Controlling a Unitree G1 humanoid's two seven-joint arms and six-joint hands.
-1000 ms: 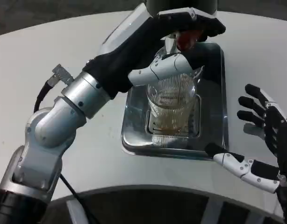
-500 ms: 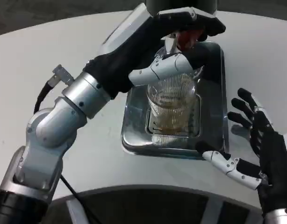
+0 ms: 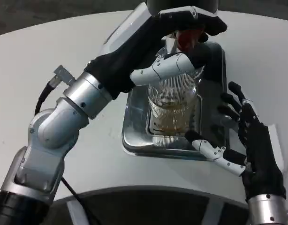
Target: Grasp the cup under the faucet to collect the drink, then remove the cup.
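On white table (image 3: 64, 42), cup (image 3: 172, 105) sits beside spread, empty right hand (image 3: 245, 140).

Ribbed clear cup (image 3: 173, 107) (amber drink), silver tray (image 3: 134, 136), red faucet (image 3: 188, 38).

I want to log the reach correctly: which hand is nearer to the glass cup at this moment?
The right. The left hand is directly above the cup, up at the red faucet lever, with a finger well above the rim. The right hand is open beside the cup, apart from it.
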